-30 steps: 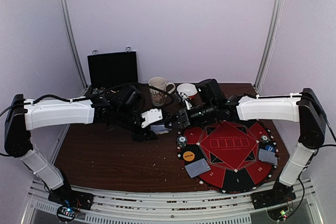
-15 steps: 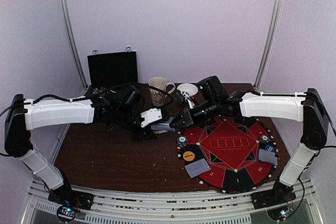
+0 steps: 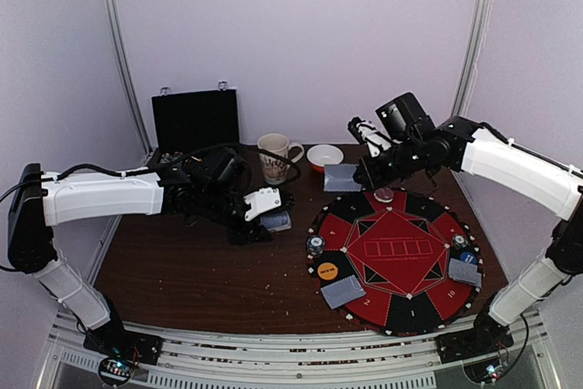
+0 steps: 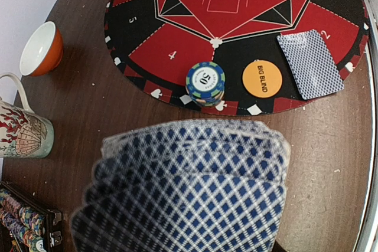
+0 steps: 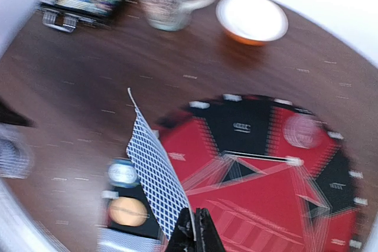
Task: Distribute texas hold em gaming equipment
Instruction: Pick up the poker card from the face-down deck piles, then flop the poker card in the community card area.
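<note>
Brown desk carries round mat (red and black). Left tool pinches card fan over bare wood left of mat. Right tool pinches one card, raised above mat's far edge. Dealt cards, chip stack, orange button lie near mat's left rim.

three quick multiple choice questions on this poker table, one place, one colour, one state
1. Where is the big blind disc? A) on the mat beside a chip stack B) off the mat C) held in the air
2. The bowl's outside is A) green B) orange C) black
3. The right claw is A) open B) shut, empty C) shut on a card
Answers: A, it lies on the mat's black edge; B, its wall shows orange; C, its fingers pinch a card's edge.
</note>
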You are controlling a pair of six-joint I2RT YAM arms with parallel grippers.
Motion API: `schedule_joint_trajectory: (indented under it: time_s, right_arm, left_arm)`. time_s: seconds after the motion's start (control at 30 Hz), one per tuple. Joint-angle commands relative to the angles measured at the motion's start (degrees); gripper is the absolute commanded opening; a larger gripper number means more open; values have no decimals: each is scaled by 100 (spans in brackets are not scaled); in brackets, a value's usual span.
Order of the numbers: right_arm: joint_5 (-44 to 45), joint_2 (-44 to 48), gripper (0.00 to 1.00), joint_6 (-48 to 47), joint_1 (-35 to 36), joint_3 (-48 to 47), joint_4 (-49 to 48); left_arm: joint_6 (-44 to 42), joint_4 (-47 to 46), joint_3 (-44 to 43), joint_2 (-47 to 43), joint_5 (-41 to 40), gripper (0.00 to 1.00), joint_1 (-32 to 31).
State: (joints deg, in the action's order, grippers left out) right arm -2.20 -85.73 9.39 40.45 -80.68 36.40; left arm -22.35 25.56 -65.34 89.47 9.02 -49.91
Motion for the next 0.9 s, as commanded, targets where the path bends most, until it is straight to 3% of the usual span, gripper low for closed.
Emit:
schedule_joint_trajectory:
  time_s: [0.0,0.2,0.43,0.6,0.87]
  right_arm:
    - [2732,-229,0,-910,93,167,906]
    - [4001,-1072,0,-1901,503,205,441]
    - [4146,-1755,0,-2144,1019,908,187]
    - [3404,-1833,0,-2141,1429,1442,38]
    - [2238,-1867,0,-2403,1457,1688,-105]
  left_arm:
    - [38,-220,-119,-66,5,46,21]
    - [31,-208,-111,-31,-1,46,25]
    - [20,-209,-93,-36,2,46,25]
    - [20,-208,-102,-43,42,46,25]
    - [20,-208,-93,-53,32,46,23]
